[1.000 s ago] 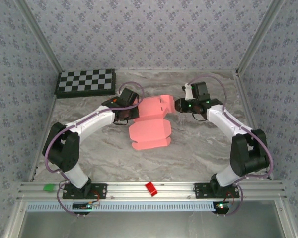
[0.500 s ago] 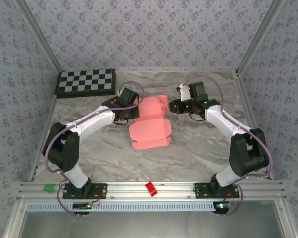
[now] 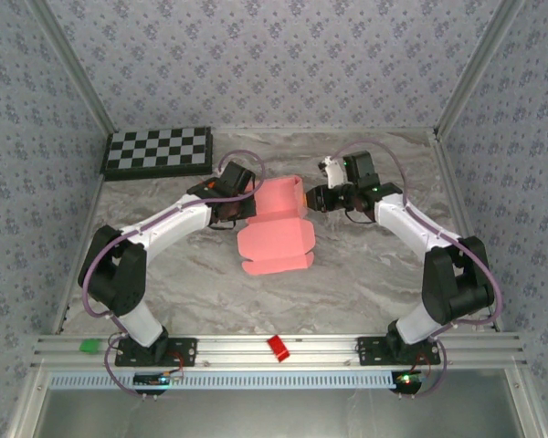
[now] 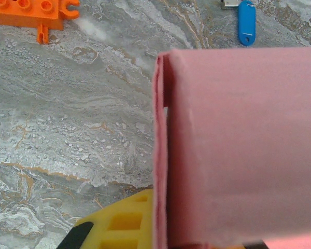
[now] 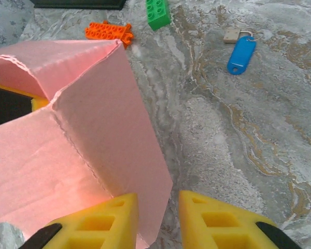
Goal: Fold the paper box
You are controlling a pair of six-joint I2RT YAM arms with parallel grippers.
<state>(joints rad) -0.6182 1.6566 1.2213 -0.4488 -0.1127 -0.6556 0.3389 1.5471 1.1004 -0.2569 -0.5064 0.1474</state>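
Left gripper [image 3: 245,208] is pinching the box [image 3: 274,242] at its left edge. Right gripper [image 5: 158,210] is straddling a flap edge with its jaws apart, and open desk [image 5: 238,135] is lying to its right.

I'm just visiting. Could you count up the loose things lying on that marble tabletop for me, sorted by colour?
Pink: 1, the paper box
Orange: 1, the orange toy piece
Green: 1, the green toy brick
Blue: 1, the key tag
Black and white: 1, the checkerboard
Total: 5
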